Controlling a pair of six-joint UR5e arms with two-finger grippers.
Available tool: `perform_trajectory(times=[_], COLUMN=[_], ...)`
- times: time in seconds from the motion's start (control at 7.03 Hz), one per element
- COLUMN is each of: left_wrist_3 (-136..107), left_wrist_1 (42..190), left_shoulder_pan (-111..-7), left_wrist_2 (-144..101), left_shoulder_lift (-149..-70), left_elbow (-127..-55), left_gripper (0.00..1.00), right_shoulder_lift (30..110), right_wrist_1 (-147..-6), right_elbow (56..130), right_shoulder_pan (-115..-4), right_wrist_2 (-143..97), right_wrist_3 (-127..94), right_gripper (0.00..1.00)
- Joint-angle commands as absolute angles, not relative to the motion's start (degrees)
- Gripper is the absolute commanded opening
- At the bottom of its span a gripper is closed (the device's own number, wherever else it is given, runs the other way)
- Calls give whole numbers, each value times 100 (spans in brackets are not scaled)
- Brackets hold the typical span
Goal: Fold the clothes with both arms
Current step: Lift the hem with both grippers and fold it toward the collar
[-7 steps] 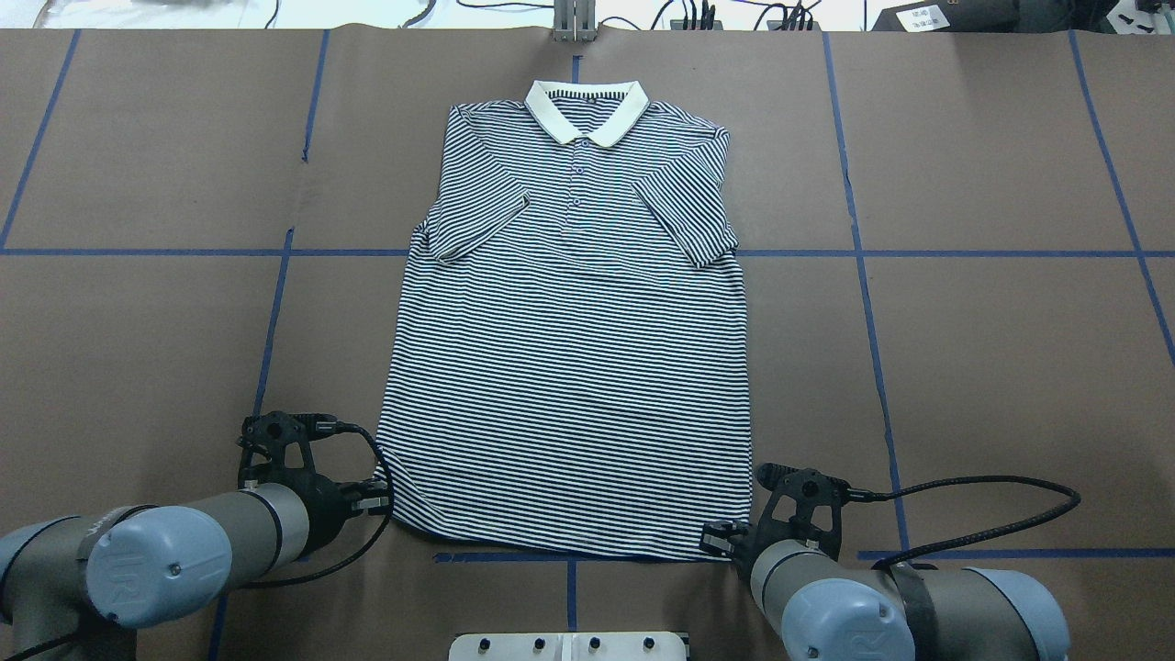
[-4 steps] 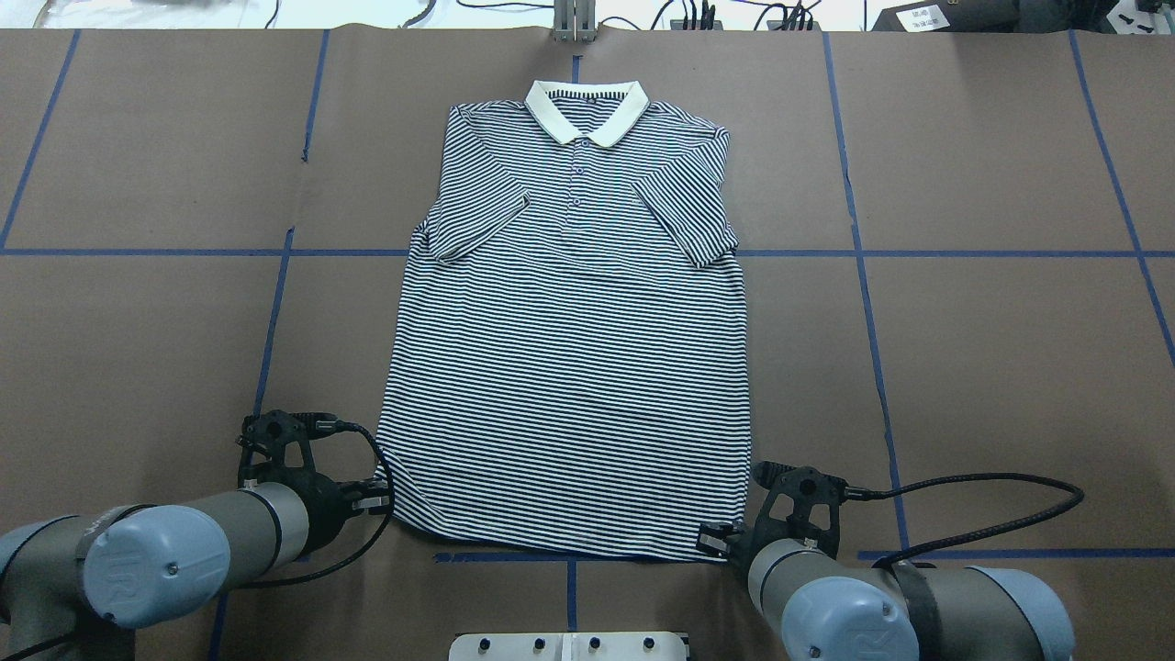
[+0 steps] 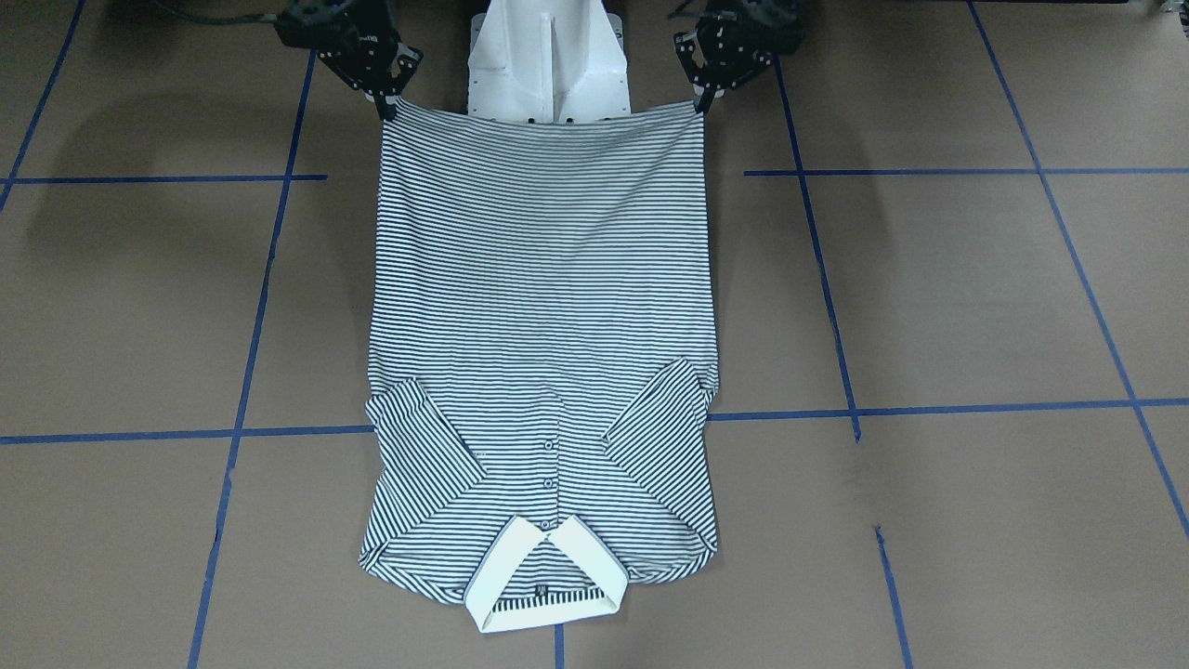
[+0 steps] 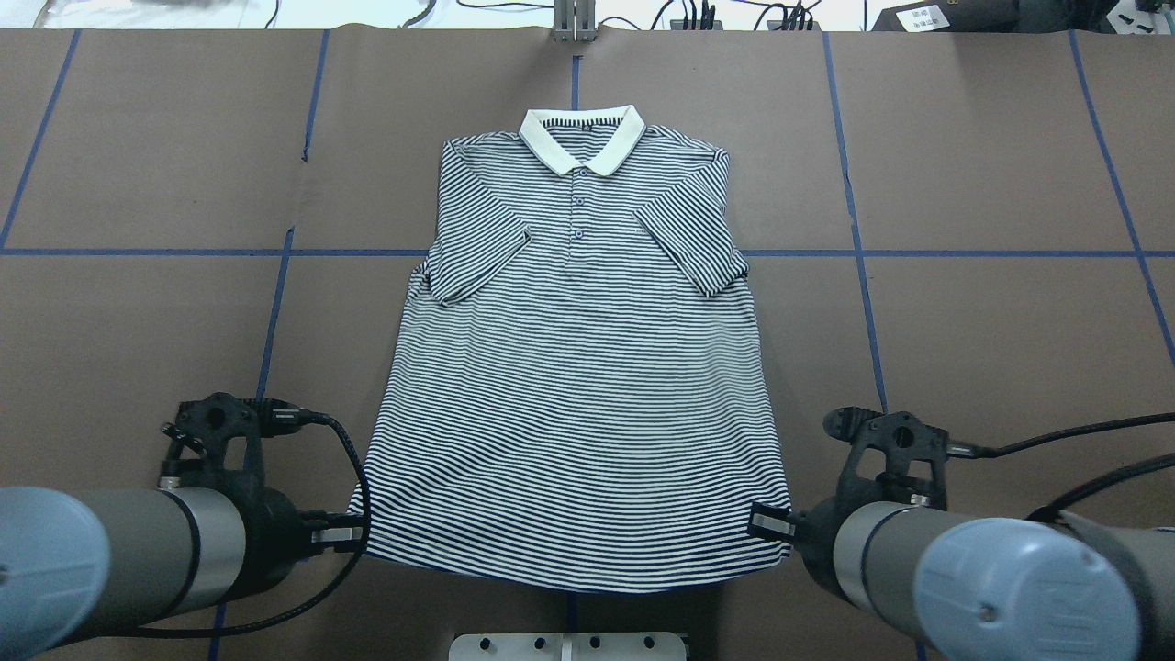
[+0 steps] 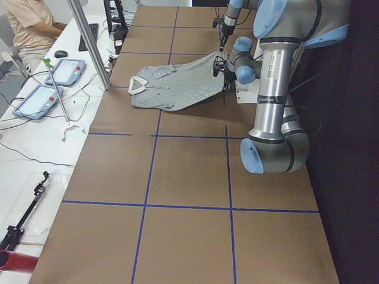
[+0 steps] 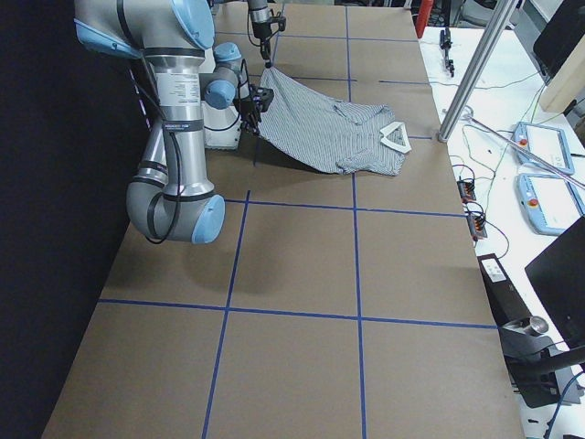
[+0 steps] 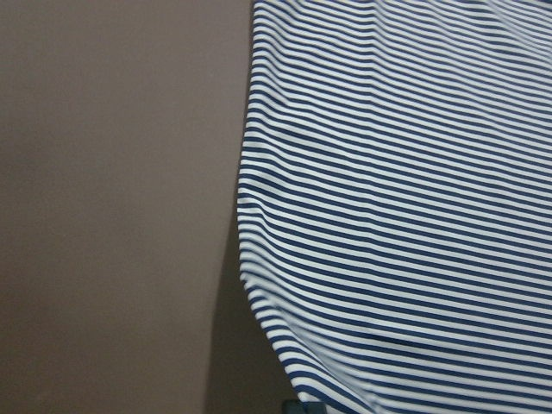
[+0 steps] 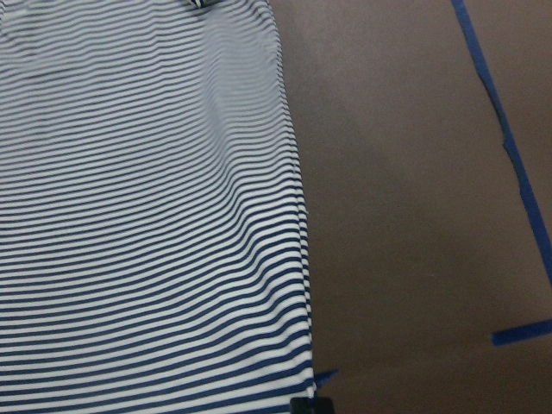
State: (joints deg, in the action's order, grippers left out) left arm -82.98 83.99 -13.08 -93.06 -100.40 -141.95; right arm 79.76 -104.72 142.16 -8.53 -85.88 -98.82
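One polo shirt (image 4: 574,386), thinly striped in navy and white, is seen front-up on the brown table (image 4: 1010,321). One white collar (image 4: 581,138) is turned to the far side, away from the robot. Three small buttons (image 4: 580,200) are counted down the placket. Two short sleeves (image 4: 477,248) are laid slantwise inward over the chest.

Two arms are counted, the left arm (image 4: 119,560) and the right arm (image 4: 918,560), and each carries one pincer. The left pincer (image 4: 353,532) is clamped on the hem corner on the robot's left. The right pincer (image 4: 766,523) is clamped on the hem corner on the robot's right. The hem is stretched between the two pincers. In the side views it is held up off the table, and the cloth slopes down to the collar end, which rests on the table. In each wrist view only a side edge of the striped cloth is shown over bare table.

The table is crossed by blue tape lines (image 4: 863,275). One white pedestal base (image 3: 548,65) is seen just behind the raised hem in the front-facing view.

A small mark on the chest (image 4: 633,200) and a tag inside the collar (image 3: 539,587) are too small to be read.
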Motion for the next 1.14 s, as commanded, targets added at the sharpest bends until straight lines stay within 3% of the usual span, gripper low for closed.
perform_trajectory(times=[0.0,0.14,0.43,0.71,1.0], left_wrist_3=[-7818,-6987,-6104,-5697,-5467], left_wrist_1=[6789,6811,6986,8018,8733], left_shoulder_pan=[-2018,-2396,-3519,-4128,-4464], left_wrist_2=[-10148,-10160,-10187,-10187,-10178], left_shoulder_lift=[-11035,-11300,-12012,-12251,-12636], left_elbow=[-14697,-14165,-12821,-11476,-10351], left_gripper=[0,0,0,0,0], right_shoulder_lift=[7519,7071,6480,6153,5742], right_wrist_1=[-11545,-11792,-11734,-10213,-9425], right_elbow=[14933,14672,13340,11514,10254], right_shoulder_pan=[-1324,-1606,-3199,-4215,-4455], right_wrist_2=[-9234,-9246,-9778,-10229,-10222], right_wrist_3=[-9504,-8848,-7416,-6997,-6952], right_gripper=[0,0,0,0,0])
